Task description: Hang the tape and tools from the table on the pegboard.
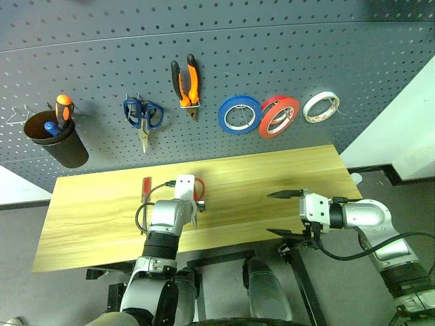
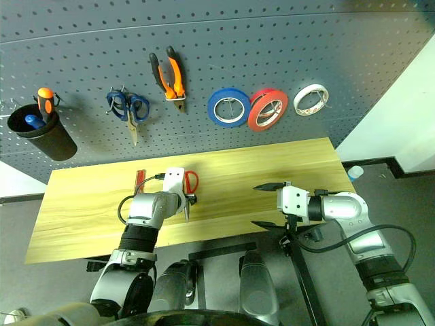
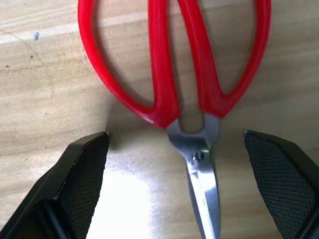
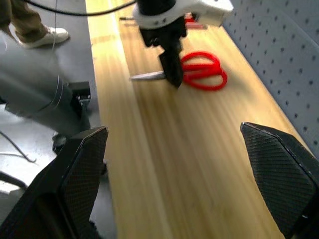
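Lying flat, red-handled scissors (image 3: 174, 74), steel blades closed, on table (image 3: 45, 99)

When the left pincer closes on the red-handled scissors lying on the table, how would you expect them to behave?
The red-handled scissors lie flat on the table, so they probably won't roll. The steel blades look smooth and shiny, so they may slip against the pads. The open left pincer straddles the pivot, and a squeeze there might make them swivel rather than bend, since they look rigid.

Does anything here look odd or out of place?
Mostly tidy. Red scissors and a red-handled screwdriver lie on the table, while pliers and tape rings already hang on the pegboard.
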Motion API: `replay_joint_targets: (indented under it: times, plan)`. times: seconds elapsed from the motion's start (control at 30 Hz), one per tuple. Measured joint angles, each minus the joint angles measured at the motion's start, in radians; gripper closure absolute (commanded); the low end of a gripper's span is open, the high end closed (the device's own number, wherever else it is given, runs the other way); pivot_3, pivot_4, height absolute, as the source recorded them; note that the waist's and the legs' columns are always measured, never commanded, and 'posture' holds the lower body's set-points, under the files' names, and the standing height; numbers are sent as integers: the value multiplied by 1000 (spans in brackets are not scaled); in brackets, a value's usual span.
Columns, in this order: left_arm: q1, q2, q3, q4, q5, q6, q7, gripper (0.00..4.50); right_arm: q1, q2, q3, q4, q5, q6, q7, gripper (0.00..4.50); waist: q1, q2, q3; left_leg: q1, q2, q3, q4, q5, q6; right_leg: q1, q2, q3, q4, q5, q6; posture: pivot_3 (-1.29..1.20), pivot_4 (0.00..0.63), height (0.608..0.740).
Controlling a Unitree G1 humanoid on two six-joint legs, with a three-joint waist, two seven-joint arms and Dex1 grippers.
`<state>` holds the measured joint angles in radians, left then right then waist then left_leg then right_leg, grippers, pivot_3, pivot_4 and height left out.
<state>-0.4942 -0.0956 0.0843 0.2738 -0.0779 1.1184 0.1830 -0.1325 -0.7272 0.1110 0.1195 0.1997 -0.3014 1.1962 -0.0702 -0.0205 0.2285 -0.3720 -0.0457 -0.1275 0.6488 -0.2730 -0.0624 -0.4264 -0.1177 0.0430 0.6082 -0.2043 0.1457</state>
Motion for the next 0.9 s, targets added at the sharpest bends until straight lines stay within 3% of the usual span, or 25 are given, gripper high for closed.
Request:
replay_joint_targets:
  times: [0.1,0.33,0.37,0.67,0.77,0.9]
  plan:
    - [-9,-10,26,8,0,-1,5,844,6,0,0,8,-6,-14,-7,0,0,0,0,0,0,0,0,0,0,0,0,0,0,0,1,-146,146,740]
    - [-22,-39,95,9,-4,13,18,3325,3,0,-1,30,-20,-39,-21,0,1,0,-1,0,0,0,2,0,-1,1,0,0,-1,1,2,-137,138,740]
    - [-24,-42,100,9,-7,15,18,3459,0,0,-1,35,-20,-40,-21,0,1,0,-1,0,0,0,2,0,-1,1,0,0,-1,2,2,-136,138,740]
    - [5,-32,105,-65,-33,32,-29,3458,-28,5,0,53,-22,-51,-23,0,0,0,-2,0,0,0,2,1,-1,1,0,1,-1,3,-1,-135,133,740]
    - [120,65,11,-264,-62,-30,-158,3458,-30,14,1,41,-21,-49,-33,0,-4,0,-2,1,0,1,1,1,-2,0,0,1,0,3,-1,-137,133,740]
    - [317,263,-28,-522,-114,-144,-358,3458,-40,51,0,12,-15,-46,-65,0,-2,2,-7,1,1,3,1,1,-2,0,0,3,1,3,-2,-119,134,740]
